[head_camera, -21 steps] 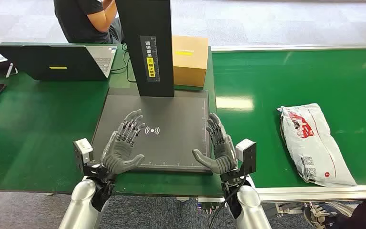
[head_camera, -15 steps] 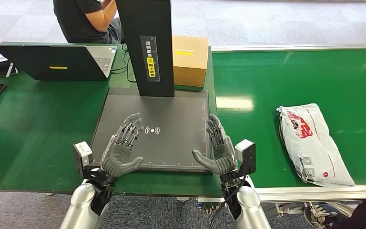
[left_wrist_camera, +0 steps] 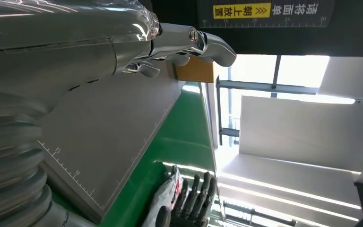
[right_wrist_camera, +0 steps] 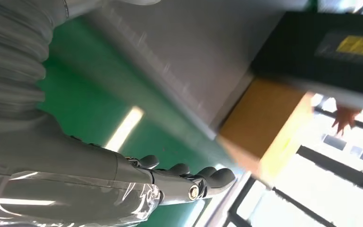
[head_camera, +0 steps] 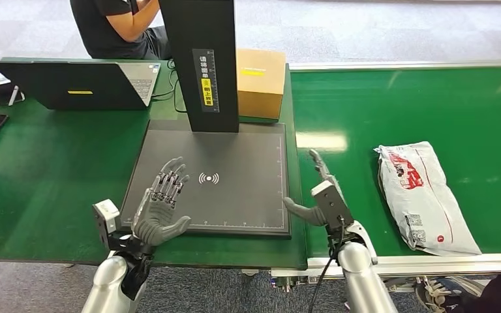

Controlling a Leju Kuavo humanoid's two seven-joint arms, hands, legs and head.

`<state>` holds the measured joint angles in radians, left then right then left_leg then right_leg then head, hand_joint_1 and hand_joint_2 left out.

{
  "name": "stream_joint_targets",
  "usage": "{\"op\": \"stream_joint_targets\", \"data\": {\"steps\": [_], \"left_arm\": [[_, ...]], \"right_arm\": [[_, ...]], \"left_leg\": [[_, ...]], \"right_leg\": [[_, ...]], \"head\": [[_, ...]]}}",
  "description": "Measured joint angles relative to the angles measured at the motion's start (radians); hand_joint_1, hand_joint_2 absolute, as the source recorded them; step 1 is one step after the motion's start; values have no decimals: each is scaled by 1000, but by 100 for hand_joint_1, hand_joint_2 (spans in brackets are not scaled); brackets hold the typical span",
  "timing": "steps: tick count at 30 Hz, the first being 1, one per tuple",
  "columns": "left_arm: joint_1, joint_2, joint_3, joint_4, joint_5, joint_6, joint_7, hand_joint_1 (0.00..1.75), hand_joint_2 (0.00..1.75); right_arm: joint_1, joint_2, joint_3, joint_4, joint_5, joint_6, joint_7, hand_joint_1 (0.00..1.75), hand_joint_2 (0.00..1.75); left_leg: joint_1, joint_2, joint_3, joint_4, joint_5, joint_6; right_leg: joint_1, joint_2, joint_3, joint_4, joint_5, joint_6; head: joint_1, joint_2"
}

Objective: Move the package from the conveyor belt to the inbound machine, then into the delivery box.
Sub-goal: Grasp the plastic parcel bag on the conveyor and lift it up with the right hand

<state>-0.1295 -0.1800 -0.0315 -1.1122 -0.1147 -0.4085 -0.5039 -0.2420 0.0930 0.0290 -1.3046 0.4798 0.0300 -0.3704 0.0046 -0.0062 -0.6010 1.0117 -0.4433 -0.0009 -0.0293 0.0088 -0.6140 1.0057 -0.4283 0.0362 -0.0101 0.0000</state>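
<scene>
- Package (head_camera: 426, 195) lying flat on the green conveyor belt (head_camera: 398, 104), well to the right of the inbound machine's dark plate (head_camera: 235, 156), untouched.
- Looks like a soft white poly mailer with red print: probably light, limp and slick, likely to sag or slide if pinched at one end (contents unknown).
- Best taken across the middle of its long sides, or scooped from under the near edge, by this reading.
- Right hand (head_camera: 318, 195) empty, turned edge-on between plate and package, fingers (head_camera: 318, 162) extended and apart, thumb out toward the plate.
- Left hand (head_camera: 160, 207) empty over the plate's near left corner, fingers spread.
- Head view alone gives the whole layout: laptop (head_camera: 72, 83), black column (head_camera: 202, 62), cardboard box (head_camera: 259, 81) behind the plate, a seated person (head_camera: 114, 26) beyond the desk.
- Left wrist view adds the plate's ruler edge from low down, with the right hand and a strip of package past it.
- Right wrist view shows the box close, blurred.
</scene>
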Motion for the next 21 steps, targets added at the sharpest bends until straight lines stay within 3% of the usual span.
{"op": "stream_joint_targets", "data": {"steps": [9,21], "left_arm": [[53,4,33,-59,7,-1,2,0,175],[110,6,64,-136,17,-8,31,0,175]], "right_arm": [[-45,-113,-48,-4,324,-101,132,0,175],[-148,-282,-145,170,393,-200,270,0,175]], "left_leg": [[0,0,0,0,0,0],[-1,0,0,1,0,1]], "right_leg": [[0,0,0,0,0,0],[-1,0,0,0,1,1]], "head": [[0,0],[0,0]]}}
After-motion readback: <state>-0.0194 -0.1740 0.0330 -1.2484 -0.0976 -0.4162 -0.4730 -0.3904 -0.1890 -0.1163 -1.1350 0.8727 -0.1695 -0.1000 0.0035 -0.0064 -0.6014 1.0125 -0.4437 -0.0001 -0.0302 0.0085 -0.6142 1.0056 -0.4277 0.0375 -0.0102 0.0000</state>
